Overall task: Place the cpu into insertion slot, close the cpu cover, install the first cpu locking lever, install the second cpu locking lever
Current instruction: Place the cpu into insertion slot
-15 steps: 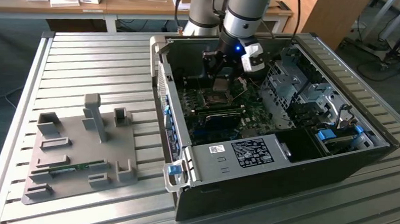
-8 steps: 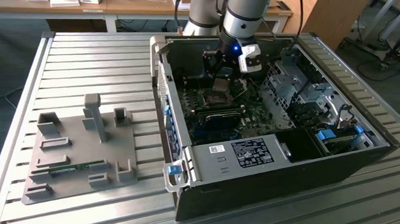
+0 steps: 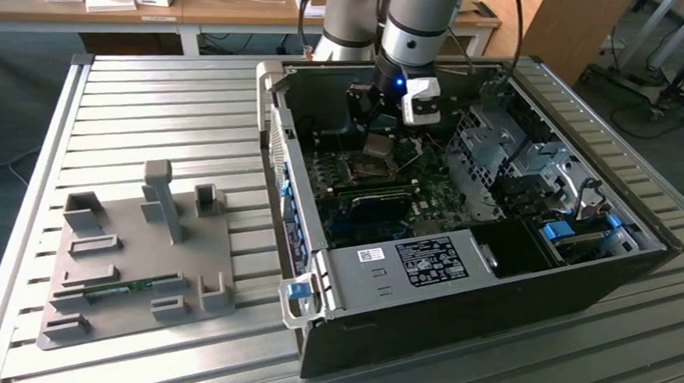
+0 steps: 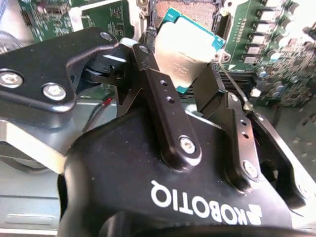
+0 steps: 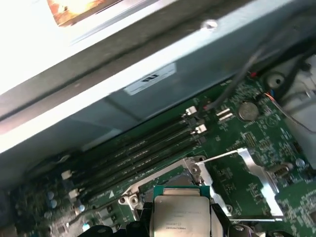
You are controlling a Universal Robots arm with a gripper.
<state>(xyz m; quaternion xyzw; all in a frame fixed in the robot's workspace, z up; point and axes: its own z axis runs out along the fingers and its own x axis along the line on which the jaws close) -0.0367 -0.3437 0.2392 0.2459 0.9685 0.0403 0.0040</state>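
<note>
Second wrist view has the gripper (image 4: 181,69) clamped on the cpu (image 4: 190,49), held tilted just over the slot (image 4: 195,11), not seated yet. My worry: if it lands crooked or slips in the fingers (image 4: 154,79), a corner could dig into the slot and wreck it.

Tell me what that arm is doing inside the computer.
The robot arm's gripper is clamped on the small silvery chip, holding it by two opposite edges. It holds the chip inside the open black computer case, just over the green motherboard. In the second wrist view the socket shows uncovered just beyond the chip, so the chip is not seated yet.
</note>
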